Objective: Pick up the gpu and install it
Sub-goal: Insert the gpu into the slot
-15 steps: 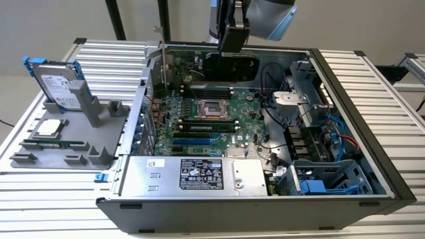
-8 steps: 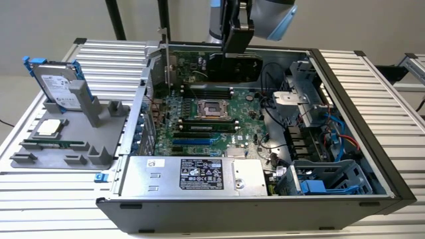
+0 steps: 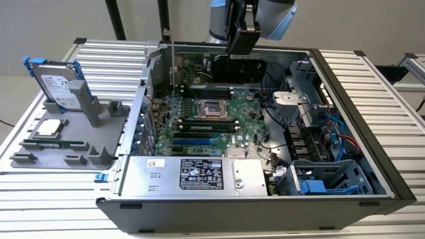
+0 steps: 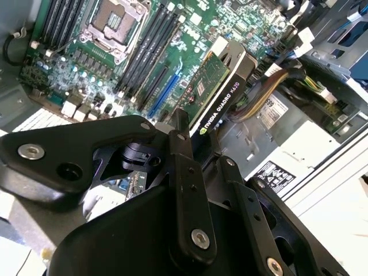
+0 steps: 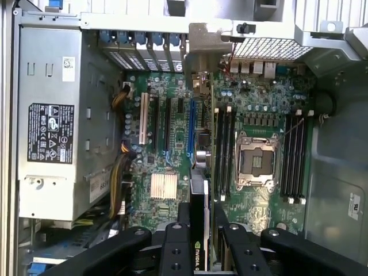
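1. The hand (image 5: 201,217) is clamped on the gpu (image 4: 225,95). In the first wrist view, one finger presses on each flat face of the card.
2. The gpu stands on its edge over the motherboard (image 3: 199,124), above the open computer case (image 3: 371,129). Its lower edge does not touch a slot.
3. In the second wrist view, its green face is turned to the processor socket (image 4: 118,20) and its black shroud is turned away from it.
4. On the exterior view's left, a hard drive (image 3: 56,84) with blue rails stands upright in a grey holder (image 3: 73,149) on the worktop (image 3: 59,199), outside the case.
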You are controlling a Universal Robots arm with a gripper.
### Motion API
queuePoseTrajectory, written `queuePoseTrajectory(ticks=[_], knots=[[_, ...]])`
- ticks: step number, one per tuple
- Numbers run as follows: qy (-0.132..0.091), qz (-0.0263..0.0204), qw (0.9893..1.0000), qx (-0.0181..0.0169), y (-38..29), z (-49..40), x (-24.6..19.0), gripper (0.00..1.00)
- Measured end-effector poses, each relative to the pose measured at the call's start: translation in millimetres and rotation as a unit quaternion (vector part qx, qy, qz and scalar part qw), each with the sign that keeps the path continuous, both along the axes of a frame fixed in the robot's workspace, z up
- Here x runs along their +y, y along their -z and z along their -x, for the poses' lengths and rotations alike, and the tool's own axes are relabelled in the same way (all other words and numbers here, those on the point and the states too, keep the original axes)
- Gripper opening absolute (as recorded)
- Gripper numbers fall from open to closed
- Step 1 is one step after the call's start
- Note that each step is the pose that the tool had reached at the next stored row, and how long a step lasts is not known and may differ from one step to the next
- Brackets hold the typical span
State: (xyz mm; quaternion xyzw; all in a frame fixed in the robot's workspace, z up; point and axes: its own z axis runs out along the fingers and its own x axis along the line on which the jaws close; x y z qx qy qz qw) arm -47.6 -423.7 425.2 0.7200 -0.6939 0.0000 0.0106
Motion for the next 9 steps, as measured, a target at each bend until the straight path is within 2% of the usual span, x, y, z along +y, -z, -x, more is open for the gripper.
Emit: queuePoseTrajectory(ticks=[9], knots=[[0.000, 0.0001, 1.0000, 0.0001, 2.0, -6.2, 0.0, 0.00]])
